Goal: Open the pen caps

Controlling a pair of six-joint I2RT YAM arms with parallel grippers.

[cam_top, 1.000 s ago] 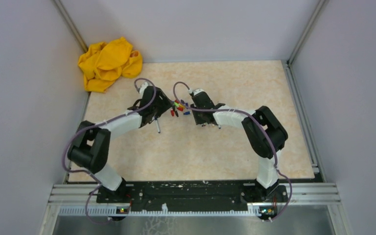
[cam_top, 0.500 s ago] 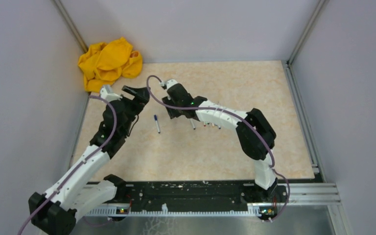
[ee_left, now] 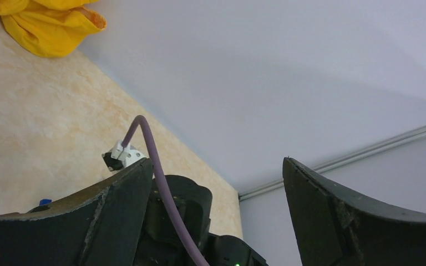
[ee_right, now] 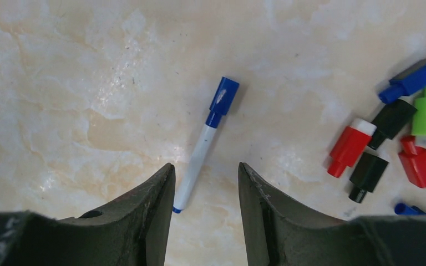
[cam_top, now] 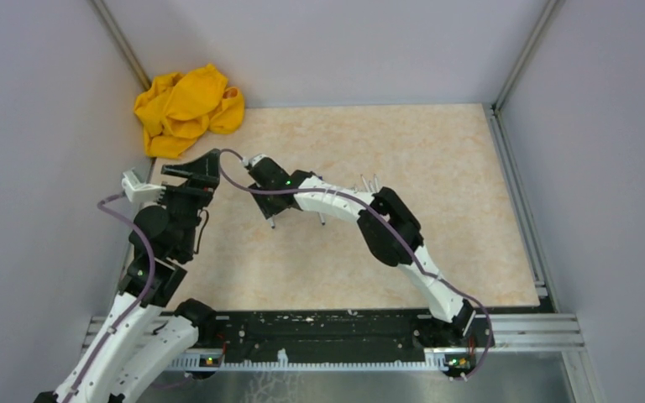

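Observation:
A pen point(ee_right: 201, 155) with a white barrel and a blue cap point(ee_right: 223, 97) still on it lies flat on the table. My right gripper point(ee_right: 205, 166) hovers open above its uncapped end, and the barrel lies just ahead of the gap, near the left finger. From above, only the pen's tip point(cam_top: 272, 224) shows past the right gripper point(cam_top: 262, 200). Several loose pen caps in red point(ee_right: 349, 147), black point(ee_right: 391, 119), blue point(ee_right: 416, 77) and green lie to the right. My left gripper point(ee_left: 216, 162) stands wide open and empty, raised at the table's left point(cam_top: 201, 175).
A crumpled yellow cloth point(cam_top: 186, 109) fills the back left corner. Thin pen barrels point(cam_top: 368, 180) lie behind the right arm's elbow, and another point(cam_top: 322, 220) lies in front of its forearm. Grey walls close in the tabletop point(cam_top: 437, 235) on three sides.
The left arm pulled back to the left with its jaws opening wide. The right gripper swung left over the pen on the table and opened wider.

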